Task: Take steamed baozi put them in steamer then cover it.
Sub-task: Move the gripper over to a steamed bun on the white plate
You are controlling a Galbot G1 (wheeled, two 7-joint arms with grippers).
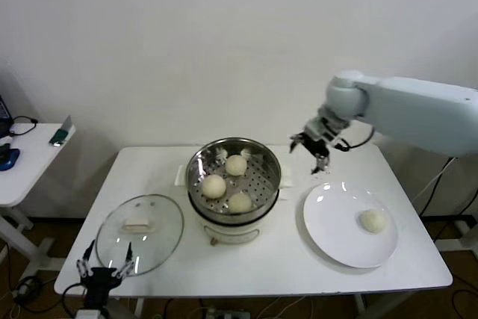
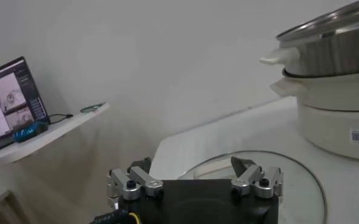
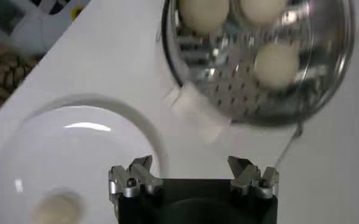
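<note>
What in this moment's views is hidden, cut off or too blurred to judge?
- Left wrist view: the steamer is cut by the edge; its wall hides the baozi inside.
- Right wrist view: the baozi on the plate is blurred and cut by the bottom edge.
- Left wrist view: the left gripper covers part of the cover.

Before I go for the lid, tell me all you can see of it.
The cover is a round clear glass lid with a metal rim and a pale oblong handle at its centre. It lies flat on the white table, handle up, left of the steamer and apart from it. Nothing grips it; the open left gripper hovers at its near edge.
</note>
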